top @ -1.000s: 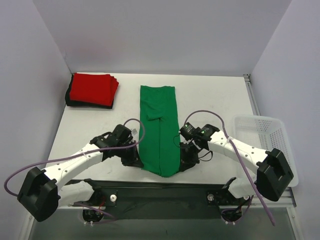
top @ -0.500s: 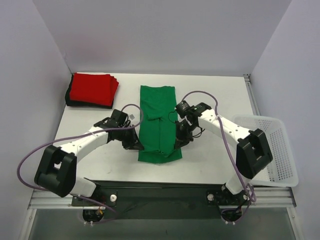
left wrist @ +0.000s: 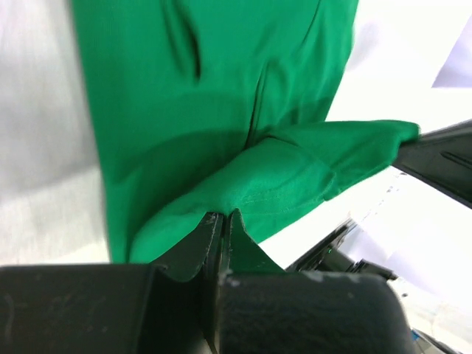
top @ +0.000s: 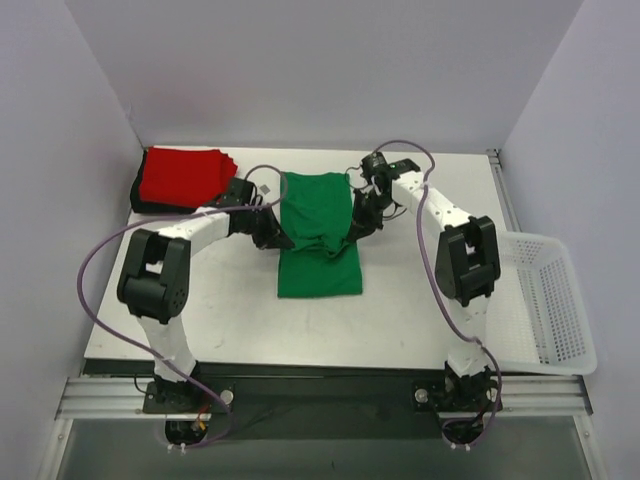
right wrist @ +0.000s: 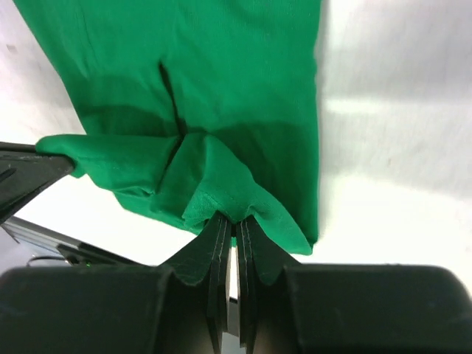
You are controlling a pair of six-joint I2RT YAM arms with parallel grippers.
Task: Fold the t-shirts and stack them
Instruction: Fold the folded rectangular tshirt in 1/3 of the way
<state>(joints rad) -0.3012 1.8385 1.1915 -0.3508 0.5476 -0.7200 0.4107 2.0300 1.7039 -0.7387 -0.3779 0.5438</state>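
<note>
Green t-shirt (top: 318,270), top view: lies mid-bench (top: 230,310), doubled over, with its hem held above its middle between both arms; red t-shirts (top: 182,178) sit stacked on a black t-shirt (top: 137,200) at the far-left corner.
Left claw (left wrist: 221,217), left wrist view: pinched tight on a fold of green hem.
Right claw (right wrist: 234,220), right wrist view: likewise clamped on bunched green hem.
Risk: if the two arms travel unevenly the fold will skew, and the slack middle could crease.
Writing: none legible.

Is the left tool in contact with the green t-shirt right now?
Touching. The left wrist view shows the left tool pinched shut on a raised fold of the green t-shirt.
</note>
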